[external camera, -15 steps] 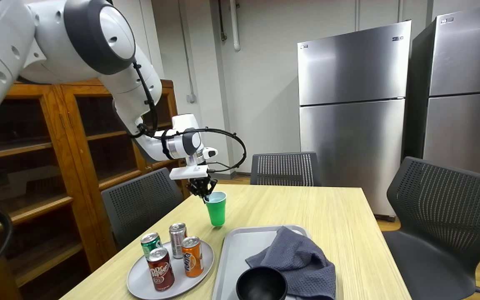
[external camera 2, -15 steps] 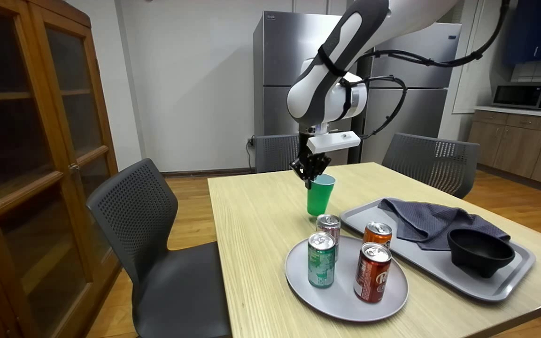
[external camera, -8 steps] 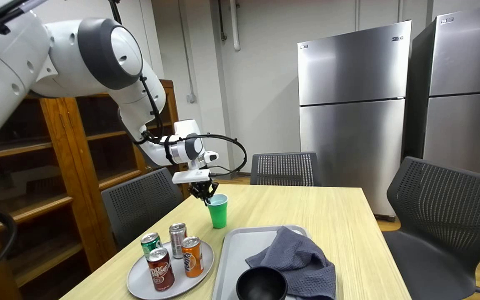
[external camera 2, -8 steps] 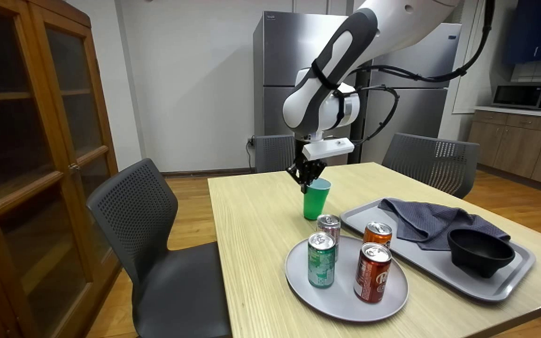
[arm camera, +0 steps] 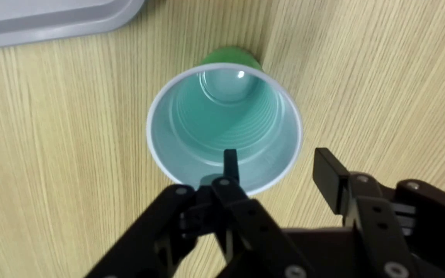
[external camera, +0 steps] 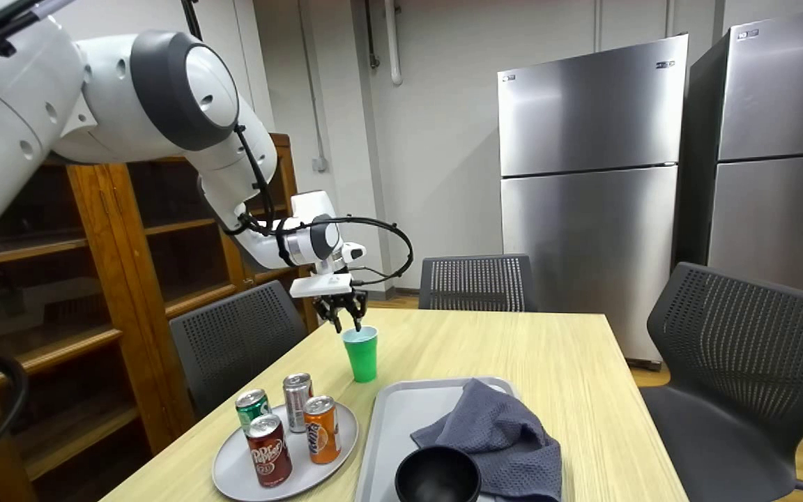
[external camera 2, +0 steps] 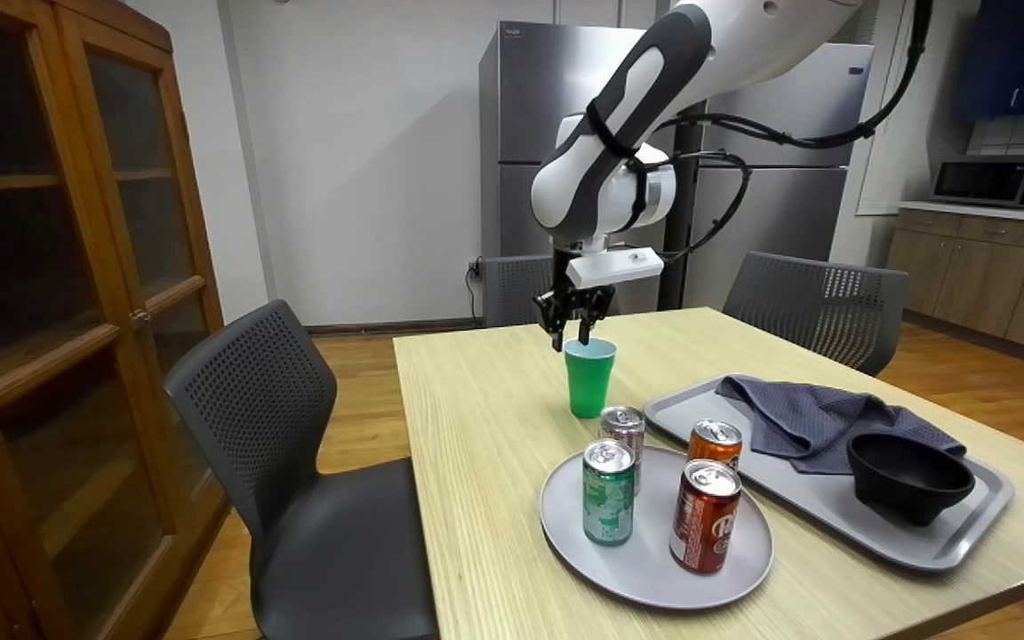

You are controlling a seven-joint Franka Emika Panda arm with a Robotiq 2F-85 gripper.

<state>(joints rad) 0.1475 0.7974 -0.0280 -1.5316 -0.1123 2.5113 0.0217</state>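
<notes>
An upright green cup (external camera: 362, 359) with a pale inside stands on the light wooden table, seen in both exterior views. My gripper (external camera: 348, 329) hangs at rim height above its left side, jaws spread apart with nothing held. In the wrist view, the gripper (arm camera: 274, 162) has one dark finger (arm camera: 230, 166) across the cup's mouth, while the other finger (arm camera: 330, 181) is off to the right, beyond the rim of the cup (arm camera: 230, 119). Whether the first finger dips below the rim I cannot tell. The cup looks empty inside.
A round grey plate (external camera 2: 636, 573) carrying several soda cans, among them a green can (external camera 2: 608, 502), sits close to the cup. Beside it lies a grey tray (external camera 2: 814, 495) with a dark cloth (external camera 2: 819, 422) and a black bowl (external camera 2: 908, 480). Chairs (external camera 2: 254, 400) surround the table.
The cup, earlier pinched at its rim and slightly tilted, came down and now stands upright. The jaws have parted and the gripper has risen a little.
</notes>
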